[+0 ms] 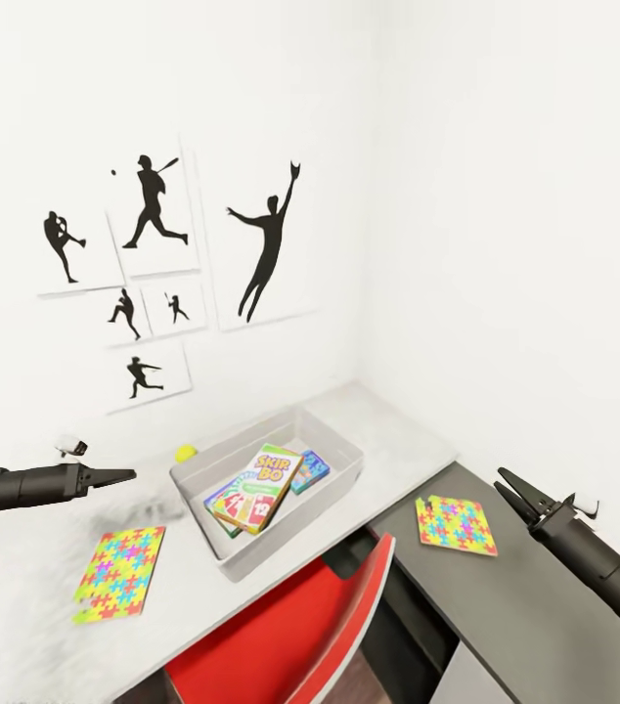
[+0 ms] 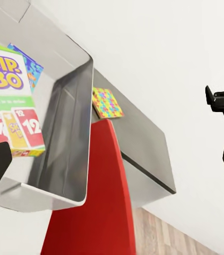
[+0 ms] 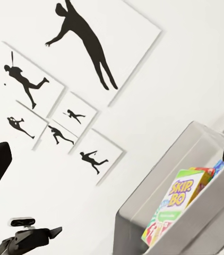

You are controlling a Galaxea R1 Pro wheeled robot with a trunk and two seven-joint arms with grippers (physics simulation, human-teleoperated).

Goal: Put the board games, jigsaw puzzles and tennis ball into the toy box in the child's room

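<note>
The grey toy box [image 1: 290,533] stands on the white table [image 1: 17,587], with a Skip-Bo board game [image 1: 263,481] lying on top of another colourful game and a blue game [image 1: 312,469] beside them. A tennis ball [image 1: 186,453] rests just behind the box's left corner. One jigsaw puzzle [image 1: 121,572] lies flat on the white table left of the box. A second jigsaw puzzle [image 1: 457,525] lies on the dark desk [image 1: 525,626] to the right. My left gripper [image 1: 122,477] hovers open, left of the box. My right gripper [image 1: 508,489] hovers open, just right of the second puzzle.
A red chair [image 1: 281,636] is tucked in front of the box, between the two table tops. Baseball silhouette pictures [image 1: 154,205] hang on the wall behind. The room's corner closes in behind the box, and wooden floor [image 2: 165,234] shows below the desk.
</note>
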